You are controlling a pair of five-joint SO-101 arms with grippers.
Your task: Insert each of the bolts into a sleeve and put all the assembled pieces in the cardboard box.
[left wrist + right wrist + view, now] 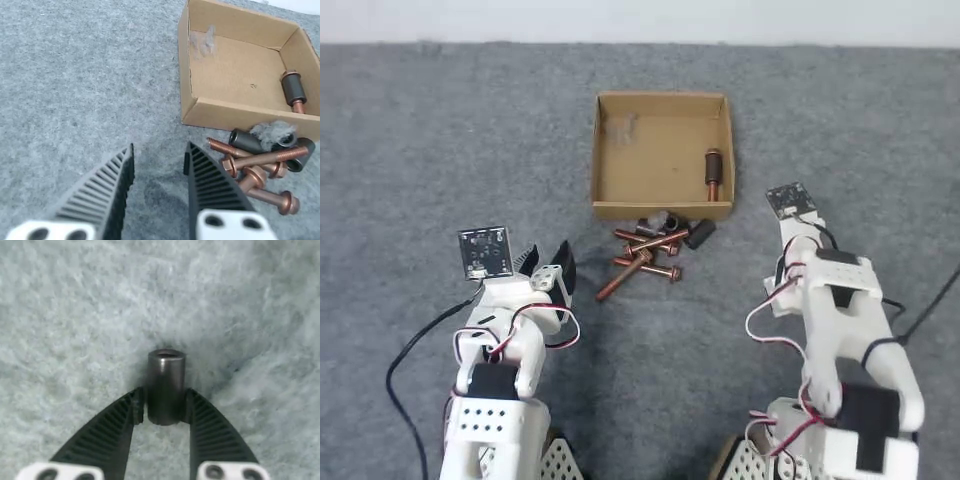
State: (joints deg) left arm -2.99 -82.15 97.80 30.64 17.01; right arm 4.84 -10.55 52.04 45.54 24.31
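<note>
One assembled piece lies inside cardboard box on grey carpet, white wall behind. Loose bolts and sleeves just outside box front. Left gripper parted partway, empty. Right gripper straddles one sleeve.

The bolts were seen copper-coloured, the sleeve black, the cardboard box brown, the carpet mottled grey, and the left end effector black, ribbed.
</note>
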